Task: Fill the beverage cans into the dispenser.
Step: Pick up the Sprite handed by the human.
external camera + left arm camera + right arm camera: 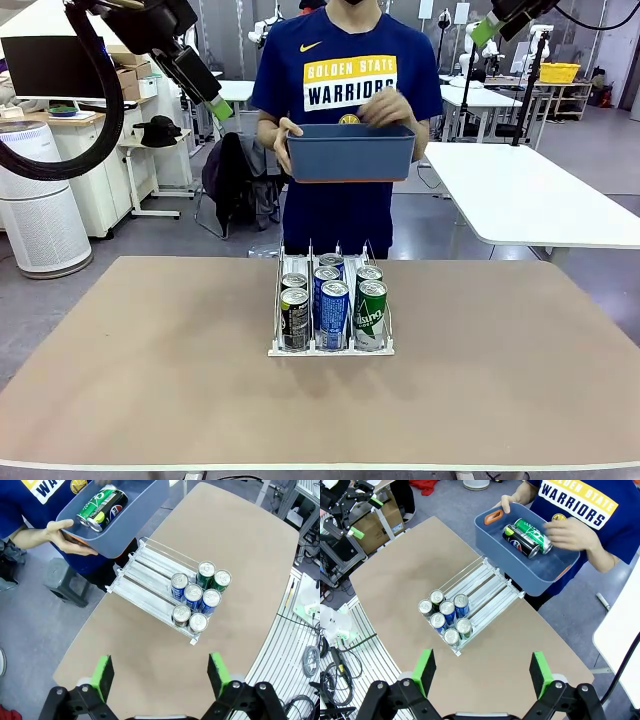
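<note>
Dispenser (pixel 145 577) sits flat, ahead of and below left gripper (pixel 160 679). Seven beverage cans (pixel 193 594) upright, packed at its gripper-side end.

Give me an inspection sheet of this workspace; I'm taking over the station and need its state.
surface: brown table, only the dispenser on it.
job's things: dispenser mid-table, seven cans upright at its near end, two, three, two by lane; spare cans lying in the blue bin that the person holds beyond the far edge.
clutter: nothing seen.
grippers: left gripper and right gripper high above the table, jaws open, holding nothing.
cables: black hose looped by the left arm; loose leads beside the table.
surroundings: white table at right, air purifier at left.
</note>
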Available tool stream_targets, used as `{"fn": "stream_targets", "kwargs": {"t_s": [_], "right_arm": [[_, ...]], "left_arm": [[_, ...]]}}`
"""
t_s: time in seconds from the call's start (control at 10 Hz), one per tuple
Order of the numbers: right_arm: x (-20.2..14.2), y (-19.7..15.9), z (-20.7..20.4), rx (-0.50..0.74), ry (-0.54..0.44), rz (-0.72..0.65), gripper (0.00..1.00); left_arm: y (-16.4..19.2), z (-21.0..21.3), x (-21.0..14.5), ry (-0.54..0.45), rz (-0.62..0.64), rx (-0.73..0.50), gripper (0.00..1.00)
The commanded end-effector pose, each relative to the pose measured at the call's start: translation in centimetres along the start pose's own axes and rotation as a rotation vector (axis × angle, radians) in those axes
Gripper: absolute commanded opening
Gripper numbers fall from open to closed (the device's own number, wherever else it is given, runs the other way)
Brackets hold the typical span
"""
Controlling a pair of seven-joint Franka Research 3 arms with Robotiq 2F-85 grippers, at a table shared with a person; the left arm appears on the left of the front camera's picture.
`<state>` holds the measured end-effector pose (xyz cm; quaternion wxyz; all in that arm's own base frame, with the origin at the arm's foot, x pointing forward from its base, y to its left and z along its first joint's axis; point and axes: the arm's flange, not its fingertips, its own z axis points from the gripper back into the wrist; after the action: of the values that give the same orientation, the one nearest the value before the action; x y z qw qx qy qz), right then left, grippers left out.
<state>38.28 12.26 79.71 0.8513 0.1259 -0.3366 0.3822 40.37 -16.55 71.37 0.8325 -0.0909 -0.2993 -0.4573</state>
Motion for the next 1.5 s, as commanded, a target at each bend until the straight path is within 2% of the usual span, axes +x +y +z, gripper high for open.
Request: {"fn": "stream_targets", "kwargs": {"t_s": [0.0,1.4], "right_arm": [[0.01,0.09,-0.09,0.016,-0.01,-0.013,1.0],[0.01,0.09,-0.09,0.016,-0.01,-0.013,1.0]], "left_arm": [[0.11,0.02,0.01,-0.003,-0.001,0.005,1.0],[0.11,0.02,0.01,-0.003,-0.001,0.005,1.0]]}}
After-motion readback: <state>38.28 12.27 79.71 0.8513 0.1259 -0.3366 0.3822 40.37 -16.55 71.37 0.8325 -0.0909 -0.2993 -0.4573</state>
